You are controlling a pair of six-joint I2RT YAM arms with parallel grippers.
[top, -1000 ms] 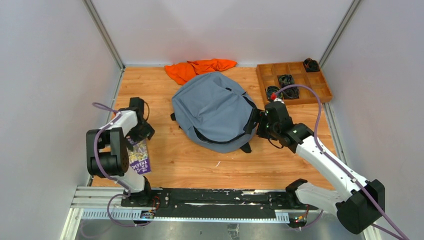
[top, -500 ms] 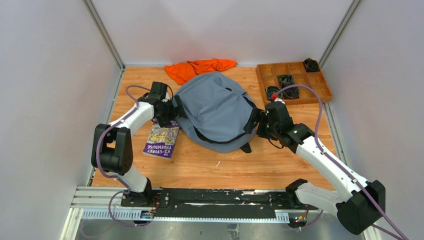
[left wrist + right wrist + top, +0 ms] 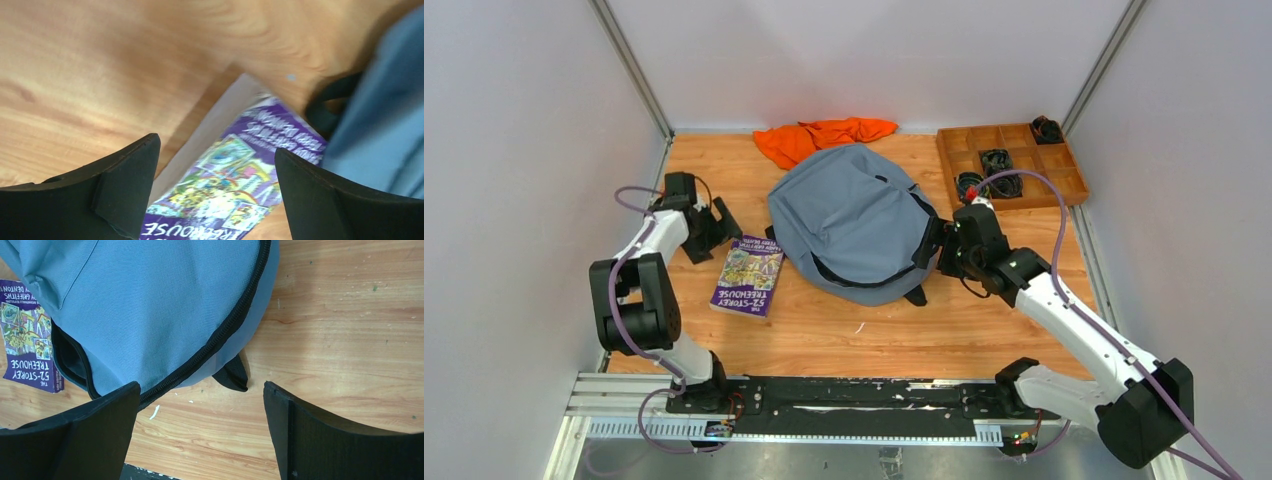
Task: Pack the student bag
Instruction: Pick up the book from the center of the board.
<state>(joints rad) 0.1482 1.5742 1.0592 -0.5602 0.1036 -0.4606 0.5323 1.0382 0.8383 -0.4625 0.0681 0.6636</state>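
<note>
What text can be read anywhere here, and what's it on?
"52-STOREY TREEHOUSE": cover of the purple book beside the student bag, right wrist view.
"...Y DENTON" and "...Y GRIFFITHS": same cover, cut off at the frame edge.
"...REEHOUSE": same book in the left wrist view, partly hidden; other cover print there is blurred.
Student bag, orange cloth, wooden tray: no readable text.
</note>
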